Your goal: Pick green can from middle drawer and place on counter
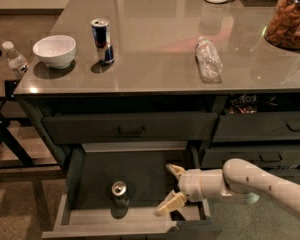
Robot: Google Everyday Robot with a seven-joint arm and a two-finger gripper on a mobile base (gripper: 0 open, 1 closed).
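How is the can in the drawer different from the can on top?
The short green can sits in the open grey drawer; the taller, slim blue-and-silver can stands on the glossy counter. Both are upright. The open claw hovers beside the green can.
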